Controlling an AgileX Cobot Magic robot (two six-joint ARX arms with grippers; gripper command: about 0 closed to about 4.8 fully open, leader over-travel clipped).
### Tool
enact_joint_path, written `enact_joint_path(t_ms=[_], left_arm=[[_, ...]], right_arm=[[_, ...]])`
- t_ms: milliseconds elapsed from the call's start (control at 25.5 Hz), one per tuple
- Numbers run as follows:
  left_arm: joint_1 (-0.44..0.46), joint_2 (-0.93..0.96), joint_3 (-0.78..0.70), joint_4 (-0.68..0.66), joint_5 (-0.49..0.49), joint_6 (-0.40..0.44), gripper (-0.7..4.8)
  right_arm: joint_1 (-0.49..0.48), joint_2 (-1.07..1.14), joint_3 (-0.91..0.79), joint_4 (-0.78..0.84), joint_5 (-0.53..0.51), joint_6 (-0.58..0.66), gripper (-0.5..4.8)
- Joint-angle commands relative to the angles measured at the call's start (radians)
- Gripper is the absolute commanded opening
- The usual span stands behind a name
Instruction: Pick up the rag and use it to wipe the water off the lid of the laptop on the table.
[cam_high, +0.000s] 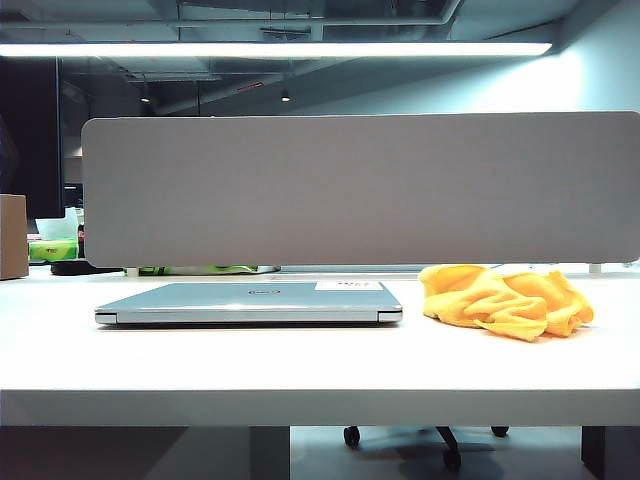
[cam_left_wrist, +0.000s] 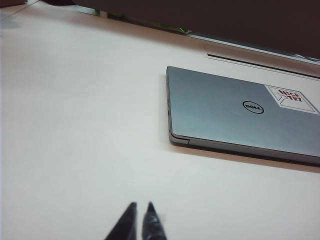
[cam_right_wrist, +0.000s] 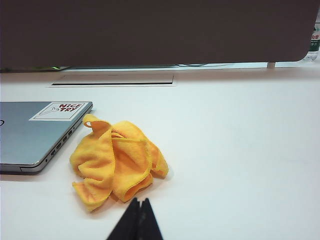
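The closed silver-grey laptop (cam_high: 248, 302) lies on the white table (cam_high: 300, 370), its lid (cam_left_wrist: 235, 112) carrying a small round logo and a white corner sticker (cam_right_wrist: 61, 110). No water drops can be made out on the lid. The crumpled yellow-orange rag (cam_high: 505, 298) lies on the table just right of the laptop (cam_right_wrist: 30, 132), apart from it. In the right wrist view the rag (cam_right_wrist: 116, 162) lies just beyond my right gripper (cam_right_wrist: 138, 201), which is shut and empty. My left gripper (cam_left_wrist: 141, 206) is shut and empty, over bare table short of the laptop's corner. Neither gripper shows in the exterior view.
A grey fabric divider panel (cam_high: 360, 188) stands along the table's far edge. A cable slot (cam_right_wrist: 112, 80) runs in the tabletop behind the laptop. A cardboard box (cam_high: 13, 236) sits at the far left.
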Motion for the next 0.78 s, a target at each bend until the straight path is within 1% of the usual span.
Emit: enact_joint_path(t_ms=[39, 353, 431, 509, 548, 588, 666, 783], left_arm=[[0.0, 0.0, 0.004, 0.009, 0.003, 0.003, 0.21], [0.002, 0.0, 0.004, 0.009, 0.003, 0.004, 0.21], [0.002, 0.0, -0.002, 0.031, -0.016, 0.046, 0.21], [0.002, 0.0, -0.023, 0.111, -0.047, 0.051, 0.21], [0.002, 0.0, -0.046, 0.173, -0.054, 0.053, 0.21], [0.002, 0.0, -0.065, 0.209, -0.053, 0.086, 0.21], [0.002, 0.0, -0.066, 0.198, -0.072, 0.156, 0.21], [0.002, 0.0, -0.066, 0.198, -0.085, 0.17, 0.21]], right_arm=[[-0.002, -0.002, -0.003, 0.012, -0.002, 0.003, -0.04], [-0.002, -0.002, -0.003, 0.013, -0.002, 0.003, -0.04], [-0.002, -0.002, -0.003, 0.012, -0.002, 0.003, -0.04], [-0.002, -0.002, -0.003, 0.013, -0.002, 0.003, -0.04], [-0.002, -0.002, -0.003, 0.012, -0.002, 0.003, -0.05], [-0.002, -0.002, -0.003, 0.013, -0.002, 0.003, -0.04], [-0.002, -0.002, -0.003, 0.014, -0.002, 0.003, -0.04], [-0.002, -0.002, -0.003, 0.013, -0.002, 0.003, -0.04]])
